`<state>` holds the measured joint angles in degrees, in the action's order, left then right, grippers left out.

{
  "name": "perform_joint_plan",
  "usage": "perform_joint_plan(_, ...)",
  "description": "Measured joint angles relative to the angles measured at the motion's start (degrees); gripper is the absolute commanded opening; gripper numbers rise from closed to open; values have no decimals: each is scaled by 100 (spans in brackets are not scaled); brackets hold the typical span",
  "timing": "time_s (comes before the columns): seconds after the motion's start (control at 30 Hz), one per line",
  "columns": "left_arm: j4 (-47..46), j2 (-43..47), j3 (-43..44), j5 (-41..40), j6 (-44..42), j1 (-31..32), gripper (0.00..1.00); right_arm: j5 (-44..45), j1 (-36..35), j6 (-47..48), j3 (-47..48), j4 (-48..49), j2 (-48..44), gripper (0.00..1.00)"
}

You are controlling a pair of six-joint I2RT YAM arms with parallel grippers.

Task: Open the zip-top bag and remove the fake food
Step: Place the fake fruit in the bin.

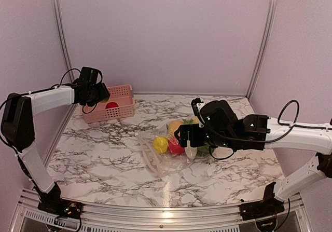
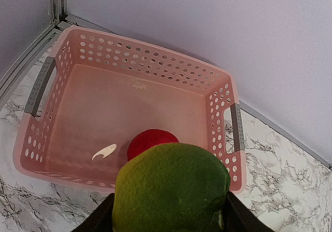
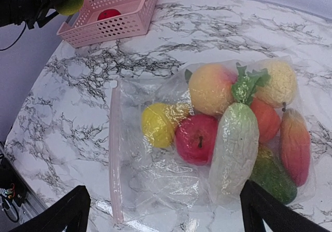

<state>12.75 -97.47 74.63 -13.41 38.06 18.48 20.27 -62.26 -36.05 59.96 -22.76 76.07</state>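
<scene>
The clear zip-top bag (image 3: 155, 175) lies flat on the marble table, its pink zip strip (image 3: 114, 154) on the left. Fake food fills its right half: a yellow lemon (image 3: 158, 123), a red apple (image 3: 199, 138), a peach (image 3: 210, 89), a pale green vegetable (image 3: 233, 149) and others. My right gripper (image 3: 166, 211) hovers open over the bag's filled part, holding nothing; the top view shows this gripper (image 1: 189, 138) over the bag (image 1: 166, 157). My left gripper (image 2: 168, 216) is shut on a green fruit (image 2: 171, 188) above the pink basket's near wall.
The pink basket (image 2: 140, 55) stands at the back left against the wall (image 1: 111, 112). A red toy fruit (image 2: 150, 138) and a small white scrap (image 2: 104, 151) lie inside it. Metal frame posts rise at the back corners.
</scene>
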Motion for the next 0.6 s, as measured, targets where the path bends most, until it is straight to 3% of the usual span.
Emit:
perform_joint_plan(0.33,179,-793,555,118,-175,-575,42,136,0,-173,-308,-216,-356,99)
perform_joint_plan(0.6,372,-1091,708,238,-356,-769,56,136,0,-210,-323,-225,-358,99)
